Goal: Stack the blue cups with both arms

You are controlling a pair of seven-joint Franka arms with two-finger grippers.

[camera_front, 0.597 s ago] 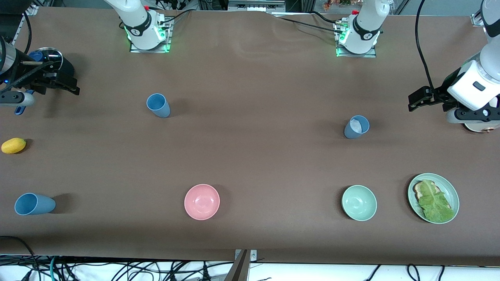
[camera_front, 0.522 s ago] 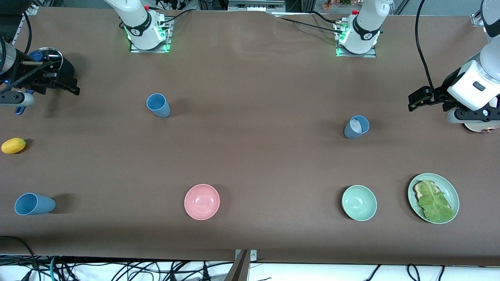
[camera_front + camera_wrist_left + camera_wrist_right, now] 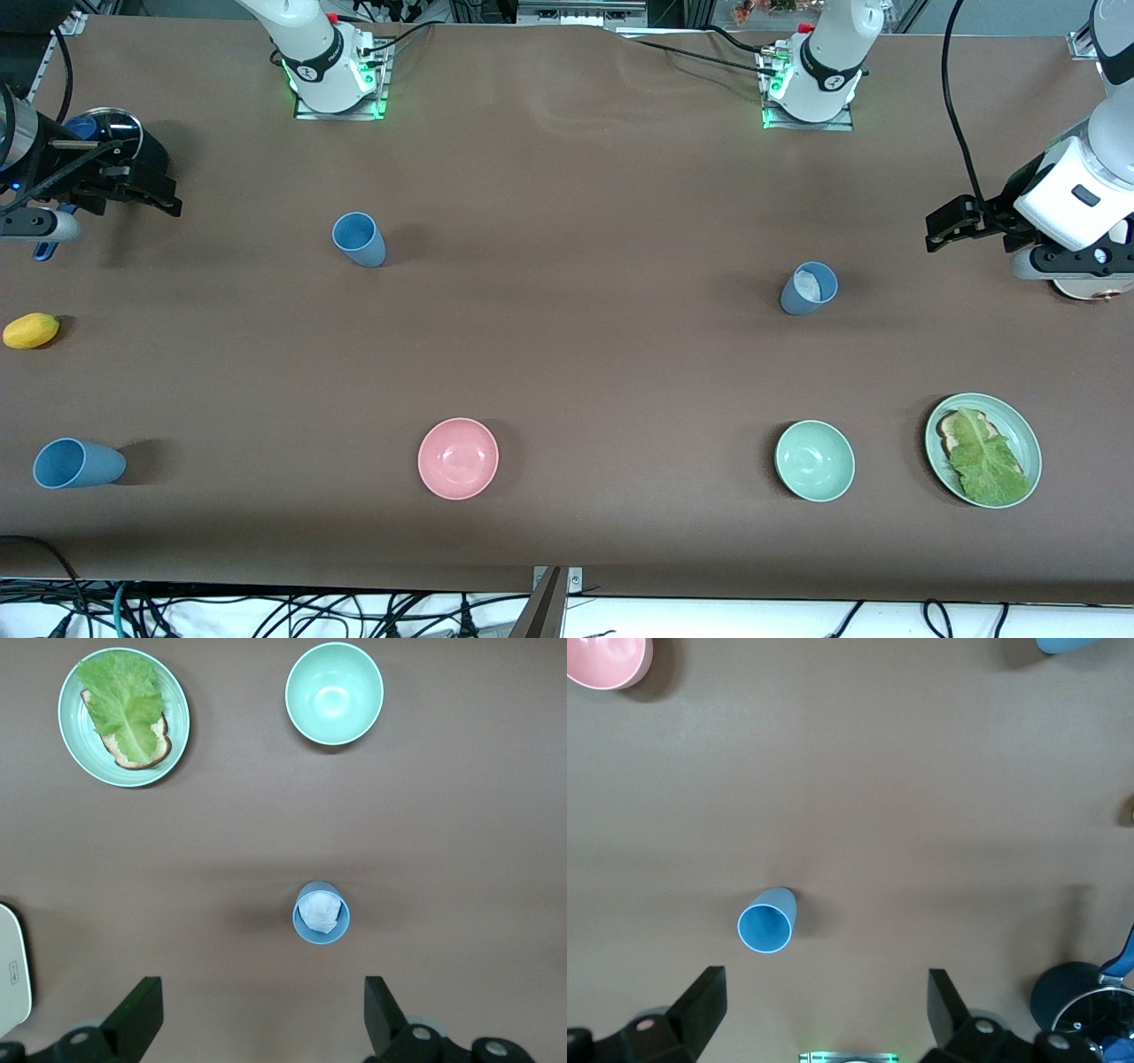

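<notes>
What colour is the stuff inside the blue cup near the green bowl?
White. A crumpled white patch sits inside that blue cup, best seen in the left wrist view.

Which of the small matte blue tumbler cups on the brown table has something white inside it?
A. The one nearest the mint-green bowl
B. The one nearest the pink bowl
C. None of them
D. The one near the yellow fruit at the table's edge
A: the small blue tumbler cup that stands nearest the round mint-green bowl shows a white patch inside, plain in the left wrist view; the other two cups look plain blue inside.
</notes>
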